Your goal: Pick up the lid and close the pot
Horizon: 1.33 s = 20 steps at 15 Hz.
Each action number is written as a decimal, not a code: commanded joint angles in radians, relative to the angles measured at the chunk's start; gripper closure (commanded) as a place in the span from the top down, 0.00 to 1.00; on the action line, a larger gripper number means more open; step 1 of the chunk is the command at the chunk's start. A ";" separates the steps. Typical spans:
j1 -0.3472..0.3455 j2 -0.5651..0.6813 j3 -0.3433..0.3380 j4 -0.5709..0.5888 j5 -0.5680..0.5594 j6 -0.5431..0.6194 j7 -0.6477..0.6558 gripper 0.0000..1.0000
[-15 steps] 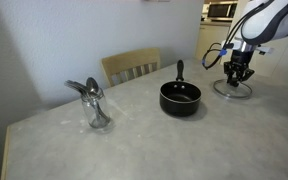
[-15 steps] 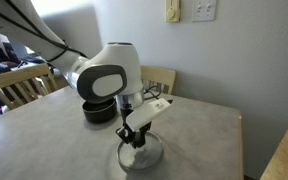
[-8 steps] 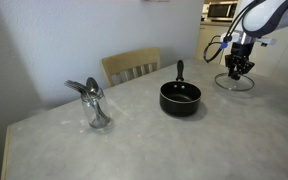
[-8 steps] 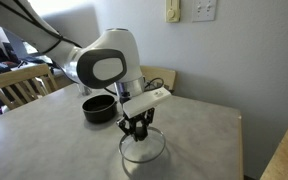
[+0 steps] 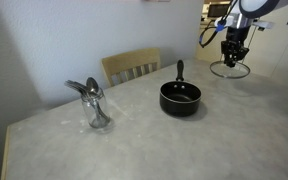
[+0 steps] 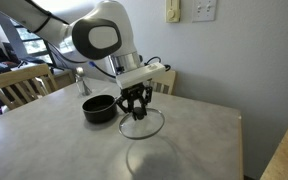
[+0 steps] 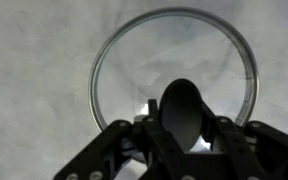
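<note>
lid [image 6: 144, 124] lifted off the table [image 6: 199, 140] since a second ago, now hanging in the air, gripper [image 6: 135, 110] risen with it

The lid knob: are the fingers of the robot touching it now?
Touching. The wrist view shows the fingers pressed against both sides of the black knob of the lid, with no gap visible.

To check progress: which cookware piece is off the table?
The round clear glass lid, held by the pincer; the black round saucepan sits on the table.
</note>
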 commanded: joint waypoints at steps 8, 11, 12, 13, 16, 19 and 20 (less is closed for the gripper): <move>0.110 -0.042 0.018 0.065 -0.082 -0.097 0.149 0.15; 0.134 -0.041 0.029 0.088 -0.091 -0.125 0.185 0.15; 0.139 -0.040 0.032 0.096 -0.095 -0.129 0.187 0.15; 0.143 -0.040 0.037 0.102 -0.098 -0.137 0.184 0.15; 0.157 -0.041 0.050 0.120 -0.106 -0.162 0.180 0.15; 0.172 -0.031 0.062 0.143 -0.104 -0.180 0.188 0.15; 0.179 -0.026 0.071 0.153 -0.090 -0.187 0.199 0.15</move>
